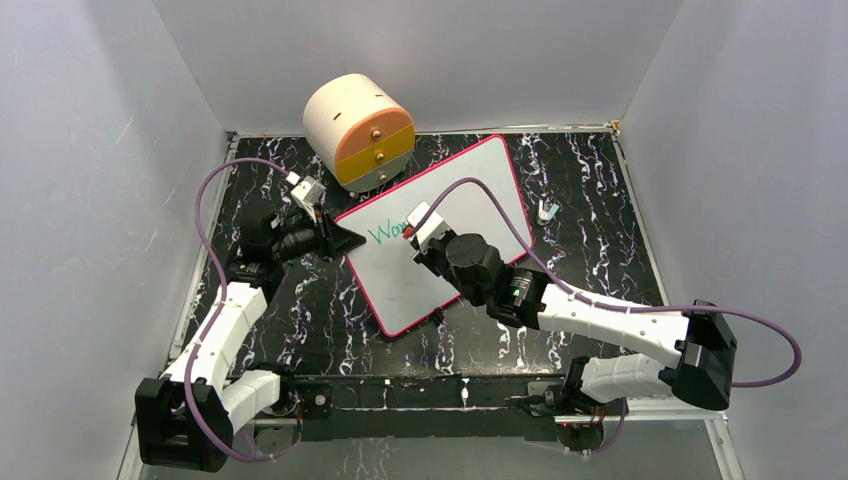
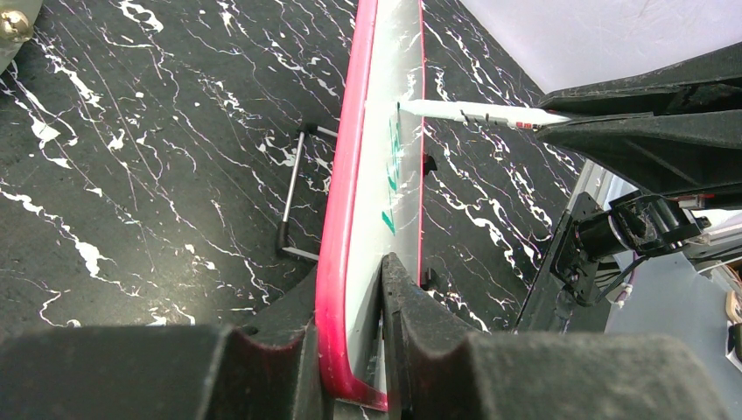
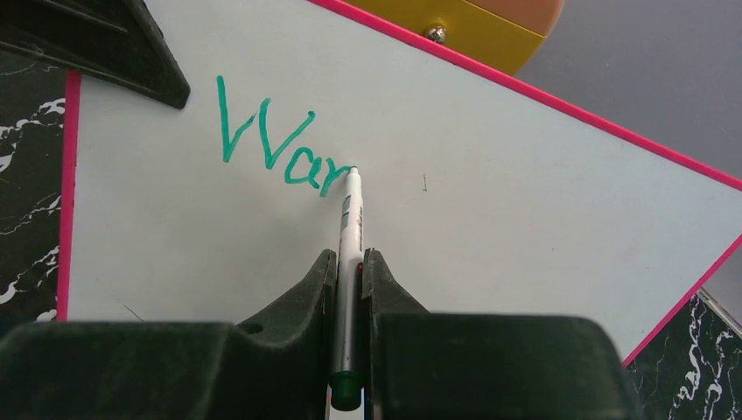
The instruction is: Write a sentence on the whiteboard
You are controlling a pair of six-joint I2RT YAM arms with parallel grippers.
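The whiteboard [image 1: 450, 215], white with a pink-red rim, lies tilted on the black marbled table. Green handwriting on it reads "War" [image 3: 276, 140]; the same green letters show in the top view [image 1: 387, 233] and edge-on in the left wrist view [image 2: 394, 171]. My left gripper [image 1: 335, 240] is shut on the board's left corner [image 2: 350, 332]. My right gripper [image 3: 350, 262] is shut on a white marker [image 3: 350, 236] with a green end cap. Its tip touches the board just right of the "r". The marker also shows in the left wrist view [image 2: 472, 111].
A cream and orange-yellow round drawer unit [image 1: 358, 130] stands behind the board's far left edge. A small metal clip [image 1: 546, 209] lies right of the board. A wire stand leg [image 2: 293, 188] sticks out under the board. Grey walls enclose the table.
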